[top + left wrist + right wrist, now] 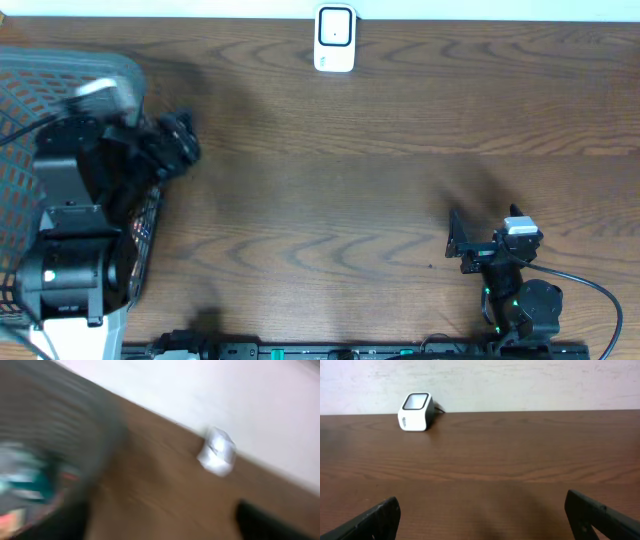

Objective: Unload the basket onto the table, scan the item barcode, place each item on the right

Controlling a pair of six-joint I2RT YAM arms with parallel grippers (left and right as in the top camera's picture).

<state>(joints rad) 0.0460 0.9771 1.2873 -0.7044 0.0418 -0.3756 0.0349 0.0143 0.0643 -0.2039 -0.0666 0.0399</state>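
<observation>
While the left arm (70, 200) hangs over the mesh basket (70, 62) at the left edge of the surface (330, 180), the left fingers (180, 145) show only as a dark blur beside its rim, but they are wide open. Blurred teal and red items (25, 485) lie inside the basket. The white scanner (334, 38) stands at the middle of the far edge. Near the front right, the right fingers (377, 517) are spread wide, holding nothing

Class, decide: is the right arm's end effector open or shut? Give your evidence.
Open. The right end effector has its fingers far apart at the wrist view's lower corners, with bare table between them and nothing held.
</observation>
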